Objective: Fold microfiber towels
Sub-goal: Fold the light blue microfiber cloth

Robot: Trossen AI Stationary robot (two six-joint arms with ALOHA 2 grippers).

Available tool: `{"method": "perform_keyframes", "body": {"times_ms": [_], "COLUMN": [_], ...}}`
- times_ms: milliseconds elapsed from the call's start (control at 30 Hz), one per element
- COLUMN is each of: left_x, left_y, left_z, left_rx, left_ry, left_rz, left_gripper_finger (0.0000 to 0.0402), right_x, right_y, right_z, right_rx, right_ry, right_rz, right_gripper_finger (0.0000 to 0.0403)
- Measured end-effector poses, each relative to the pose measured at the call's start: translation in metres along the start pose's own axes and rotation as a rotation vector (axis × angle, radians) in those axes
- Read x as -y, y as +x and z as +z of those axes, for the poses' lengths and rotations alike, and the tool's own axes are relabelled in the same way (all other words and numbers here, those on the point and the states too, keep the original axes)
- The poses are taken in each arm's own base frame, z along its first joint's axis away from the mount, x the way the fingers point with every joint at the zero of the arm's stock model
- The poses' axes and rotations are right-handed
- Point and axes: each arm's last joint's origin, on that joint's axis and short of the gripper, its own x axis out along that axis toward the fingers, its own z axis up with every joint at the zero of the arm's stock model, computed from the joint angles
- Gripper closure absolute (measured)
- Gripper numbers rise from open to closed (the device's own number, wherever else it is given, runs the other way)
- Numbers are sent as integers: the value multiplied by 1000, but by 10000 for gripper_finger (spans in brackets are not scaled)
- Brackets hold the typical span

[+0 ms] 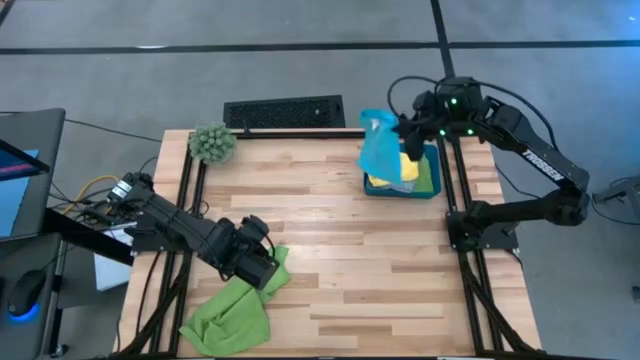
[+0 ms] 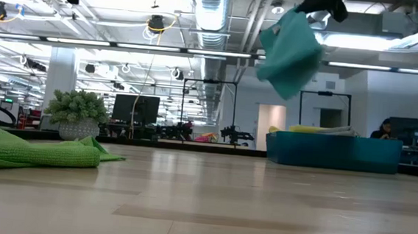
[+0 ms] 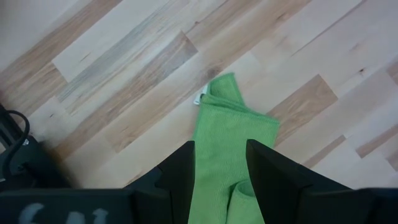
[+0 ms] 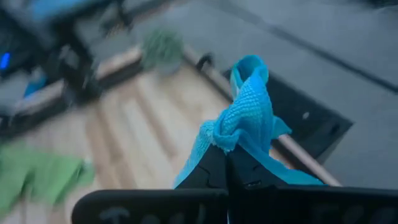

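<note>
Right gripper point(image 1: 408, 128) up over the far right corner of the table point(image 1: 340, 260), above the teal bin point(image 1: 430, 188). Fingers pinched fully together on a light blue towel point(image 1: 380, 150), caught at a bunched corner; the right wrist view shows the cloth point(image 4: 245, 121) puckered into a knot of folds right at the fingertips, waffled nap visible, a loop of edge standing up above the pinch. From the low view the towel point(image 2: 291, 53) hangs free in the air, clear of the bin point(image 2: 332, 151), draping in a loose slanted sheet, lower edge tilted. In the bin, a yellow towel point(image 1: 408, 168) over a lime one point(image 1: 426, 178), lying in a soft heap; from the low view only a pale yellow rim of cloth shows above the bin wall. Left gripper point(image 1: 262, 268) raised well above the near left of the table, over a green towel point(image 1: 232, 312). Fingers point(image 3: 180, 174) parted, nothing between them but the cloth lying flat underneath; no grip seen. Green towel point(image 3: 224, 155) rumpled: a narrow tongue with a folded-over end and a small white tag at its corner reaches out past the fingers, the wider crumpled mass lies toward the table's near edge. Low view shows it point(image 2: 29, 150) as a shallow ridged mound on the wood. Plant ball point(image 1: 212, 143) at the far left corner, well apart from both towels. Flat black panel beyond the far edge.
</note>
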Motion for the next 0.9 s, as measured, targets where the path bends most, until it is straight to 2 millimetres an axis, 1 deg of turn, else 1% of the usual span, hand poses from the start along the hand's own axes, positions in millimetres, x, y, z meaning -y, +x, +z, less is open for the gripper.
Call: {"method": "perform_keyframes", "body": {"times_ms": [67,133,333,433,533,667,767,900], "left_x": [0,0,0,0,0,0,0,0], "left_y": [0,0,0,0,0,0,0,0], "left_z": [1,1,1,1,1,1,1,1], "left_rx": [-1,0,1,1,1,-1,-1,-7], "left_ry": [-3,-7,-7,7,19,28,32,41], "left_rz": [1,1,-1,-2,-2,-2,-2,-3], "left_gripper_finger": [265,265,265,265,265,265,265,265], "right_x": [1,3,8,9,11,15,16,19], "right_y": [0,1,5,5,11,21,28,38], "right_z": [3,0,-19,-28,-38,-46,-47,-43], "right_rx": [70,124,299,381,394,392,389,403], "right_ry": [54,115,292,347,384,396,396,375], "right_rz": [-53,-91,-149,-146,-183,-233,-239,-273], "right_gripper_finger": [401,400,399,399,399,399,399,399]}}
